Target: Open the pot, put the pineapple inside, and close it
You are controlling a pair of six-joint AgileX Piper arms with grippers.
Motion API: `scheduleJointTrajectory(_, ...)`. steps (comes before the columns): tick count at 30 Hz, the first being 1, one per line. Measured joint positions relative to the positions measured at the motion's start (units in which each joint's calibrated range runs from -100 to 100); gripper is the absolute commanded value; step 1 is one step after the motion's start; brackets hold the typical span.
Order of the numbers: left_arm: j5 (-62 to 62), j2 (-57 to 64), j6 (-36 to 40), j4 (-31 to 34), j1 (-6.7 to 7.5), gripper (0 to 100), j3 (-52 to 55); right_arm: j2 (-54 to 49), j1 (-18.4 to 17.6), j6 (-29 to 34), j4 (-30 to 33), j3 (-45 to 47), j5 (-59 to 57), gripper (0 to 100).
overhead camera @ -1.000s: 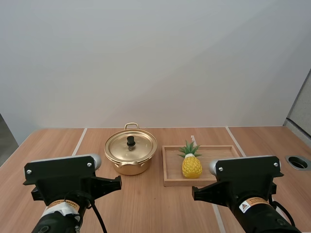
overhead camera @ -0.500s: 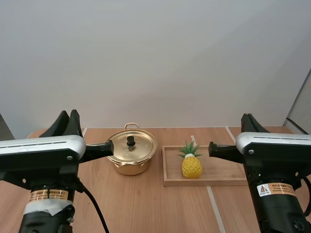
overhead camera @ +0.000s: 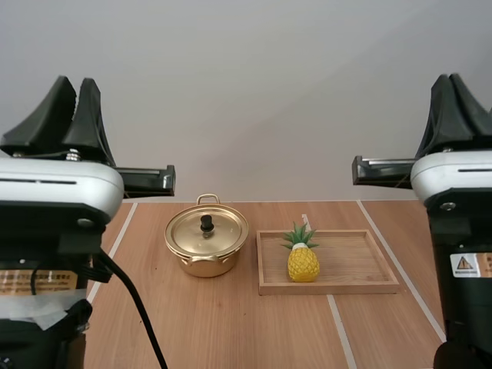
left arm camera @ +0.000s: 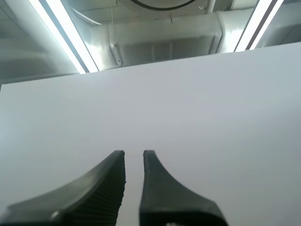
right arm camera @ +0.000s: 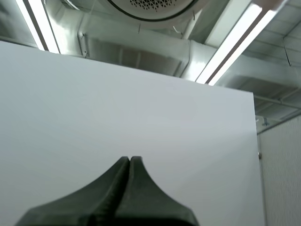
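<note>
A gold pot [overhead camera: 206, 244] stands on the table with its lid on, a black knob [overhead camera: 207, 224] on top. To its right a yellow pineapple [overhead camera: 303, 257] with green leaves stands upright in a wooden tray [overhead camera: 361, 265]. My left gripper [overhead camera: 74, 83] is raised high at the near left, pointing up, far from the pot. In the left wrist view the left gripper [left arm camera: 134, 153] holds nothing and a narrow gap parts its fingers. My right gripper [overhead camera: 450, 78] points up at the near right. The right gripper [right arm camera: 130, 158] is shut, its fingers pressed into one wedge.
The wooden table [overhead camera: 246, 330] has pale seams running front to back. A plain white wall stands behind it. Bare table lies in front of the pot and tray.
Both arms have swung upward, so their fingers now point up instead of lying low over the table's near edge. The pot, tray and pineapple have not moved.
</note>
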State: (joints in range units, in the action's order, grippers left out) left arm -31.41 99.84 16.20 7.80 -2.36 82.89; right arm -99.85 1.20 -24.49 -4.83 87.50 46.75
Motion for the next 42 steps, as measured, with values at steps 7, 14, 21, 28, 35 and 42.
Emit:
scheduleJointTrajectory(7,6.7,-1.0,3.2,2.1,0.00,25,-11.4,2.4,-0.1,2.9,3.1,-14.1,-25.4,0)
scheduleJointTrajectory(14,7.4,-2.1,3.6,3.6,0.00,24,-14.5,13.5,-0.1,3.5,3.1,-29.0,-51.5,0)
scheduleJointTrajectory(21,8.0,-3.4,3.6,3.7,0.00,0,-16.1,19.9,-0.1,3.5,3.1,-37.1,-56.8,0)
scheduleJointTrajectory(28,11.3,-9.3,3.7,3.8,0.00,0,-22.0,23.0,-0.1,3.5,3.1,-41.3,-60.3,0)
scheduleJointTrajectory(35,23.1,-19.0,3.7,3.7,0.00,0,-34.1,26.1,-0.1,3.5,3.1,-45.8,-64.3,0)
scheduleJointTrajectory(42,40.4,-28.0,3.7,3.5,0.00,0,-48.1,29.9,-0.1,3.5,3.1,-51.8,-70.2,0)
